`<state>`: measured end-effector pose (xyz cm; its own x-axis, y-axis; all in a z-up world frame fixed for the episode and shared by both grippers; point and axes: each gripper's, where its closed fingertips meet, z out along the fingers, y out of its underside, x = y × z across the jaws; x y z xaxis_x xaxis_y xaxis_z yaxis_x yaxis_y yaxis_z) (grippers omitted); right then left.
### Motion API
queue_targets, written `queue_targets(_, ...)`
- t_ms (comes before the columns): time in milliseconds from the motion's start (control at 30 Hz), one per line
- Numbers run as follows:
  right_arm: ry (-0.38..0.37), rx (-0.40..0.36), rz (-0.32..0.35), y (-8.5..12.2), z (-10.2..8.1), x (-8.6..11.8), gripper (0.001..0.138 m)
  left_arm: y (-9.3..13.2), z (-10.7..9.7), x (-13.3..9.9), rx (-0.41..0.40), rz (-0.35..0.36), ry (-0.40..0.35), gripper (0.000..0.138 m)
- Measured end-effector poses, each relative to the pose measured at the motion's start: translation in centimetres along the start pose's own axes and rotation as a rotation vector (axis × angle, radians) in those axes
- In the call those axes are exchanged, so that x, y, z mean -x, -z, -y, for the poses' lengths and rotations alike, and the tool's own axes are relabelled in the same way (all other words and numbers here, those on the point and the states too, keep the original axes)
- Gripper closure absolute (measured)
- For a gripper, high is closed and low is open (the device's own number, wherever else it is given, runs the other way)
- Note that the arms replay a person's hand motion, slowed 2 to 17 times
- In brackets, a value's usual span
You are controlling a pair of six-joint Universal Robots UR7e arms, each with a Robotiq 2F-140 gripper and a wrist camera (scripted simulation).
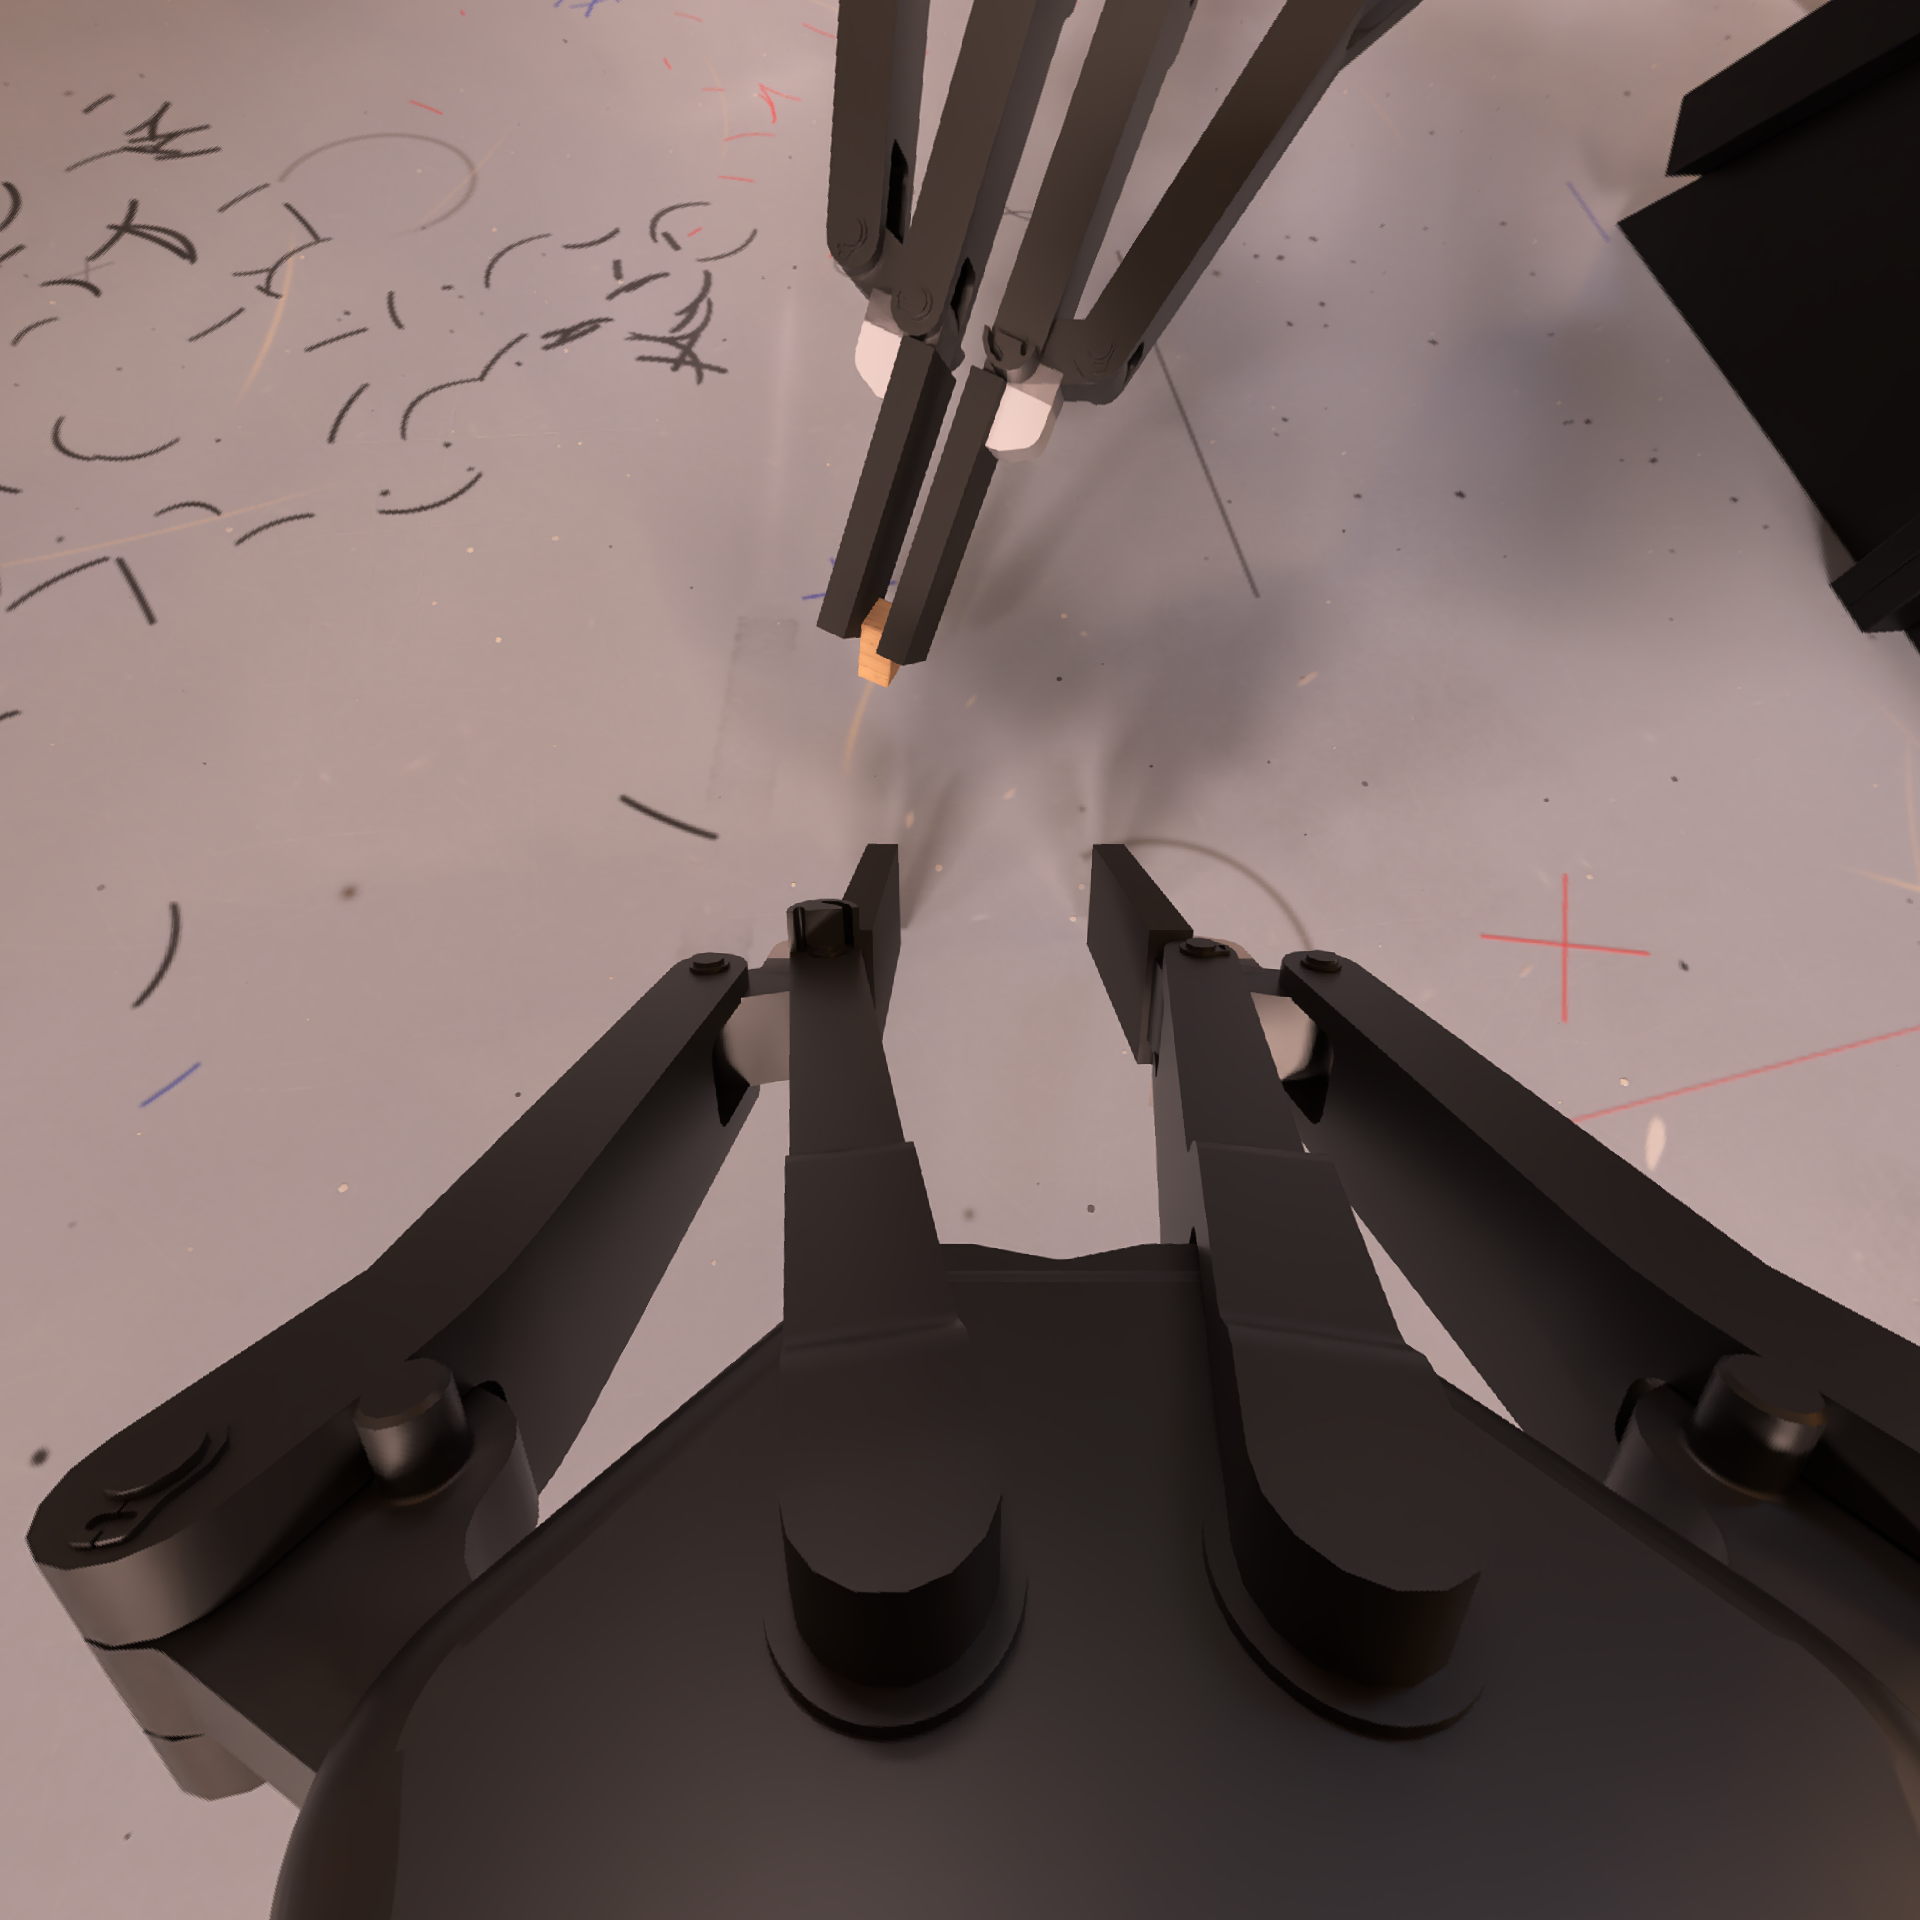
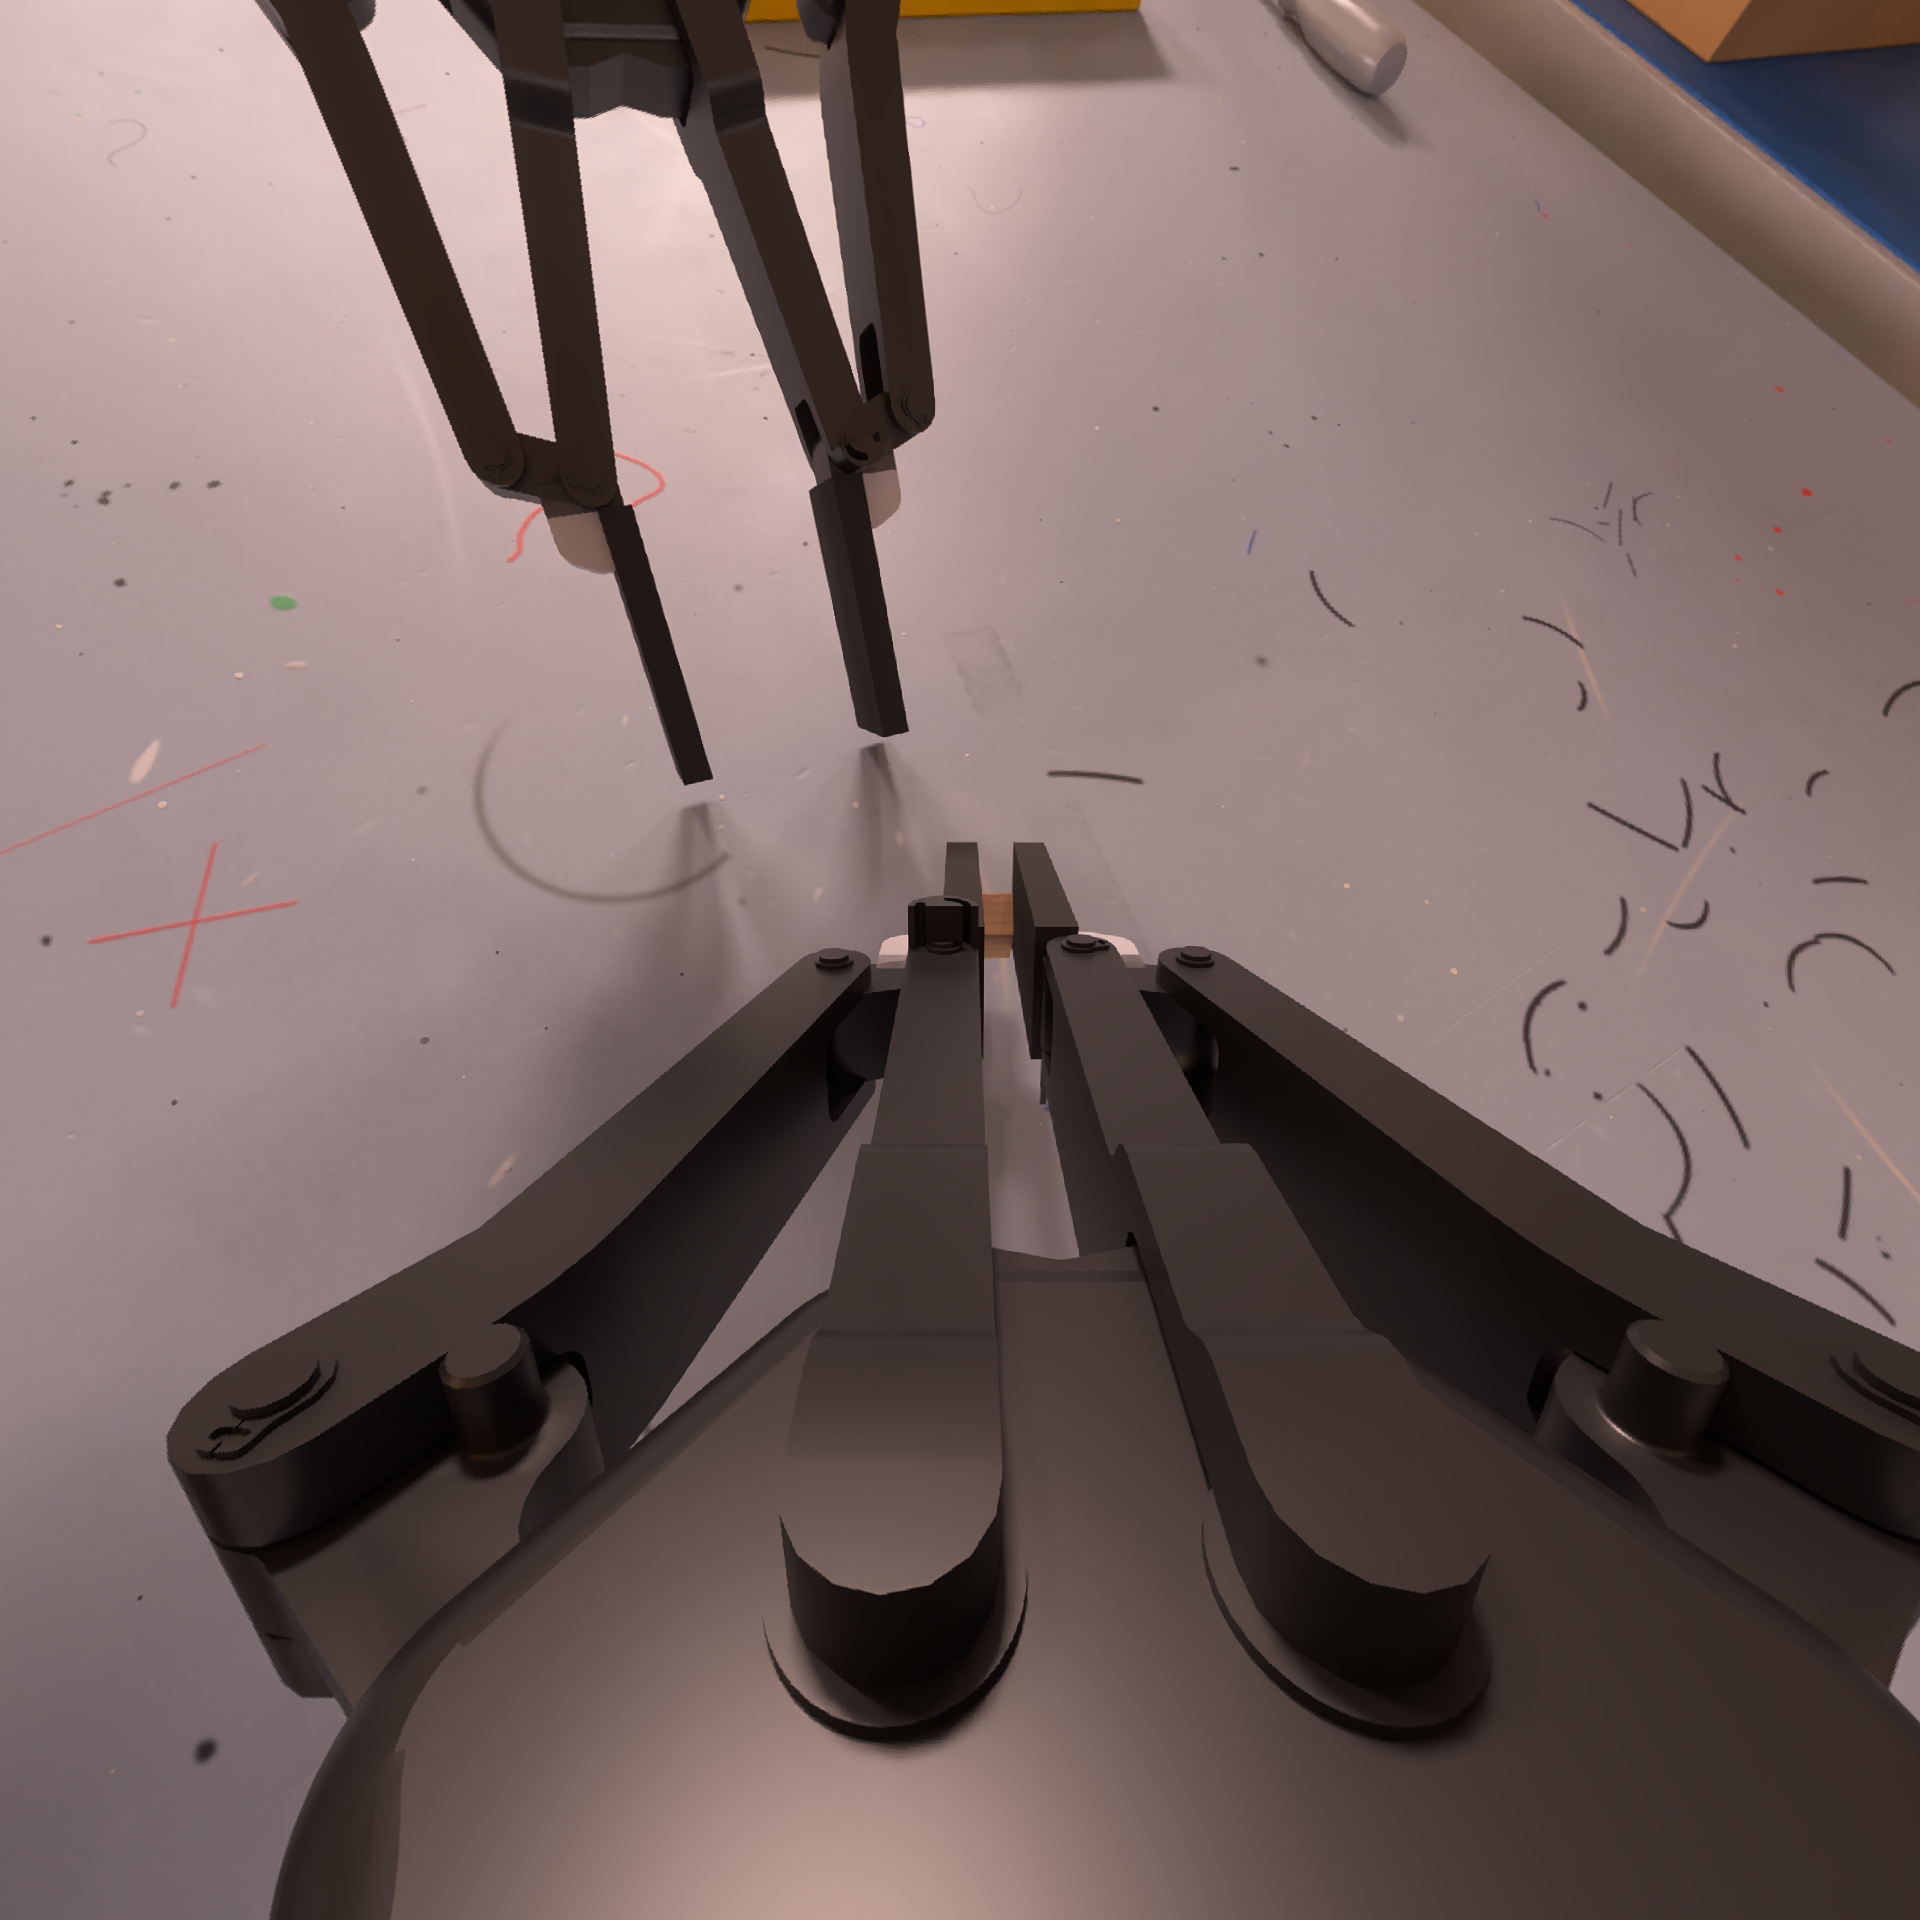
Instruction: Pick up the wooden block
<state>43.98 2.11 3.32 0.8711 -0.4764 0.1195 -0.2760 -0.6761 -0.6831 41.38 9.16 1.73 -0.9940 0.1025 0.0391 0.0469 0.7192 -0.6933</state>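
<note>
The small wooden block (image 2: 998,920) is light tan and sits clamped between the fingers of my right gripper (image 2: 995,857), which is shut on it. In the left wrist view the right gripper (image 1: 873,646) comes down from the top, with the wooden block (image 1: 876,649) poking out below its fingertips, just above the grey table (image 1: 416,831). My left gripper (image 1: 992,854) is open and empty, a short way in front of the block. It shows in the right wrist view (image 2: 795,750) too, open, hovering above the table.
The table (image 2: 1351,416) is covered in black scribbles, red lines and specks. A black part of my right arm shows at the right in the left wrist view. A yellow object (image 2: 935,6), a grey cylinder (image 2: 1356,47) and a cardboard box (image 2: 1766,26) lie at the far edge.
</note>
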Motion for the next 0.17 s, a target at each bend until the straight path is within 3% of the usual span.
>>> queue_targets(167,0.003,-0.001,0.001,-0.03,0.04,0.05,0.130,-0.02,-0.02,0.10,0.025,0.033,-0.021,0.095)
